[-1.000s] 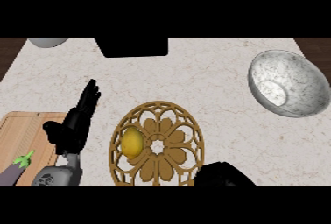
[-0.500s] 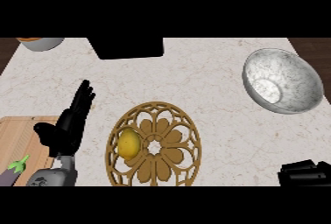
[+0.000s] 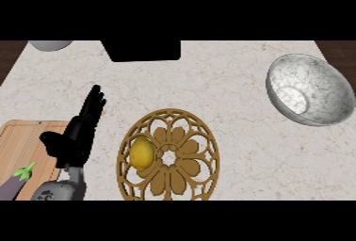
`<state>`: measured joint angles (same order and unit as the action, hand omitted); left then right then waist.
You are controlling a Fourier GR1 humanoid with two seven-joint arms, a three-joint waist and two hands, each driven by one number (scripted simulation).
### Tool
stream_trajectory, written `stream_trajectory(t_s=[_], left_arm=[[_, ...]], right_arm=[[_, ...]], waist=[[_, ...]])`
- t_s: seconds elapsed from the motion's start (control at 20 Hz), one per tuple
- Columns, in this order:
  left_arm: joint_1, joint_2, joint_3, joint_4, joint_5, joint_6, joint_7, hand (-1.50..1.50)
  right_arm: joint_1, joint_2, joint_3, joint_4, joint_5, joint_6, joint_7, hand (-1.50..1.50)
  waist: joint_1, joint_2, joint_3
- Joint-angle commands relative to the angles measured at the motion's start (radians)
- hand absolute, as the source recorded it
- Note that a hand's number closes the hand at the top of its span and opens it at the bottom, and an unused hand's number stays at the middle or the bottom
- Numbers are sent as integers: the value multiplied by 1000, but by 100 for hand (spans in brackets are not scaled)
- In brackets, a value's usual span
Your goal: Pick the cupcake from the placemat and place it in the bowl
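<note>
Left hand [image 3: 75, 136] is open at the left of the table [image 3: 222, 94], fingers straight and pointing up-right, holding nothing, same spot and pose as half a second ago. Right hand is the big change: its dark shape sat at the bottom right edge a moment back, and now it's out of view completely. View looks slightly shifted too, so the bowl [image 3: 309, 89] sits a bit lower at the right edge than before.

That bowl is grey marbled, tilted toward the view, with nothing inside it. It's well apart from the placemat [image 3: 169, 157], a round wooden openwork one at bottom centre. On the mat's left part lies a yellow, lemon-looking thing, the cupcake [image 3: 141, 153] per the task, untouched and just right of the left hand.

Cutting board [image 3: 28, 146] is at the lower left with an eggplant [image 3: 17, 183] on its bottom edge. Black box [image 3: 142, 50] and a grey dish [image 3: 50, 45] sit along the top edge.
</note>
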<state>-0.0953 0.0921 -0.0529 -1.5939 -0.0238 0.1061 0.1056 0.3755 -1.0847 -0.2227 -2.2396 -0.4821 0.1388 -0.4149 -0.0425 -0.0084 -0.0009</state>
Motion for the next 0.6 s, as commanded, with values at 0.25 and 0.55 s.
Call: stream_trajectory(t_s=[0.25,0.55], left_arm=[[-88,-22,-21,37,-5,-21,26,0],[-70,-12,-23,16,-17,-28,28,0]], right_arm=[[-216,-53,-115,176,-157,64,249,150],[-370,-94,-32,236,49,-42,337,150]], waist=[[53,12,0],[67,14,0]])
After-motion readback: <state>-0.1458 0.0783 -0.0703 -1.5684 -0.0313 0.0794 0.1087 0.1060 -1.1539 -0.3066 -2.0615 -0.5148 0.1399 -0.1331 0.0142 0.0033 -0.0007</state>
